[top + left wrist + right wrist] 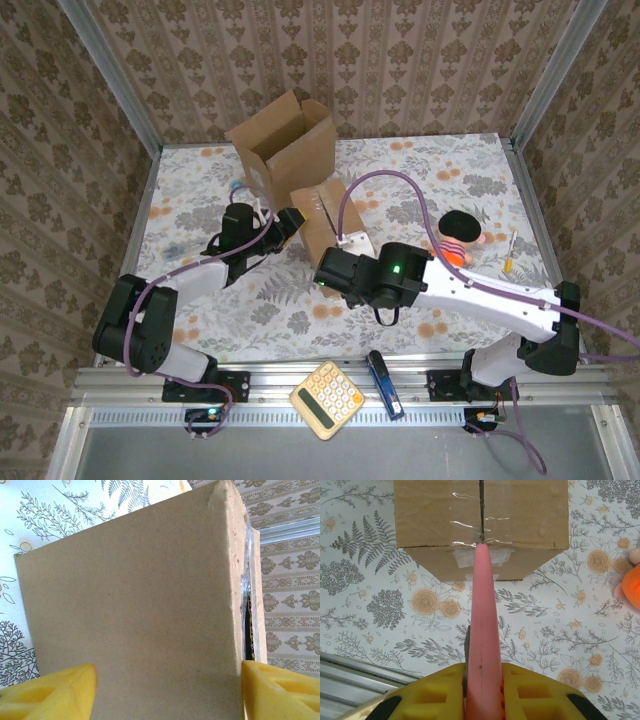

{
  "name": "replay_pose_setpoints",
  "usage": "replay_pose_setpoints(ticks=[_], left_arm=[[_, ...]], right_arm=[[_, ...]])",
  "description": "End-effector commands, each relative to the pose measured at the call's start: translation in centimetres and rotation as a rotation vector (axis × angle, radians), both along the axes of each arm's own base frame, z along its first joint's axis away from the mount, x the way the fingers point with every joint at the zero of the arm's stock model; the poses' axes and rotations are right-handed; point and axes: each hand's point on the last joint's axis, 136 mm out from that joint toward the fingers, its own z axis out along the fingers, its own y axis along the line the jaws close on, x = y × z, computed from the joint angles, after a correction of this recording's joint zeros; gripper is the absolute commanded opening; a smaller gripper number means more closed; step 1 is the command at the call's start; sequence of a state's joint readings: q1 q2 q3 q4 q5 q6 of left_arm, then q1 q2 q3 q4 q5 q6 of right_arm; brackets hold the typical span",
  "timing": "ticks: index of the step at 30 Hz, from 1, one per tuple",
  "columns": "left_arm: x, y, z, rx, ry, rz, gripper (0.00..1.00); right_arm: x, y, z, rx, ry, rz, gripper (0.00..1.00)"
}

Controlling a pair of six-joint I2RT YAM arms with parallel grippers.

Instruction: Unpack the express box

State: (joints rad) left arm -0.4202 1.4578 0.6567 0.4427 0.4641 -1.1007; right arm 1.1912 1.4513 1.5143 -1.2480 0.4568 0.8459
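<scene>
Open box [285,145]: just beyond the far end of the sealed box [320,205], so little room there.
Sealed box: mid-table, long axis near-to-far.
Left gripper [167,680]: fingers wide astride the box's left side; cannot tell if pressing.
Right gripper [482,675]: clamped on pink cutter [483,605].
Tape seam [480,510]: runs straight away from the cutter tip, which is at its near end.

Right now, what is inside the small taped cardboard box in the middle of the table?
Nothing inside can be seen. The taped box is closed, with clear tape over its seam. The pink tool, held by the right gripper, has its tip at that seam.
</scene>
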Motion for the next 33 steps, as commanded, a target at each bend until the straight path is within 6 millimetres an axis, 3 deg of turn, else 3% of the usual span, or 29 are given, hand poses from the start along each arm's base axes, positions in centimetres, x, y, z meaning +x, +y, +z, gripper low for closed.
replay_pose_setpoints(ticks=[1, 4, 10, 17, 21, 25, 33], left_arm=[[0.0, 1.2, -3.5, 0.080, 0.114, 0.065, 0.74], [0.4, 0.2, -1.7, 0.054, 0.068, 0.030, 0.79], [0.9, -1.5, 2.9, 0.045, -0.047, -0.050, 0.89], [0.2, -0.5, 6.9, 0.194, -0.143, -0.090, 0.96], [0.7, 0.9, 8.3, 0.386, -0.175, -0.119, 0.85], [3.1, 0.9, 8.9, 0.505, -0.213, -0.177, 0.74], [9.3, -0.1, 7.6, 0.684, -0.283, -0.240, 0.66]], right_arm=[[-0.7, -2.2, 0.5, -0.030, -0.009, -0.041, 0.00], [-0.4, -2.4, 1.0, -0.023, -0.035, -0.048, 0.00], [-0.1, -4.4, 4.2, 0.055, -0.134, -0.059, 0.00], [0.7, -8.2, 5.6, 0.006, -0.207, -0.118, 0.00], [1.7, -10.9, 4.2, -0.096, -0.209, -0.189, 0.00], [2.7, -12.4, 1.5, -0.211, -0.179, -0.249, 0.00], [4.2, -10.7, -4.4, -0.353, -0.092, -0.280, 0.00]])
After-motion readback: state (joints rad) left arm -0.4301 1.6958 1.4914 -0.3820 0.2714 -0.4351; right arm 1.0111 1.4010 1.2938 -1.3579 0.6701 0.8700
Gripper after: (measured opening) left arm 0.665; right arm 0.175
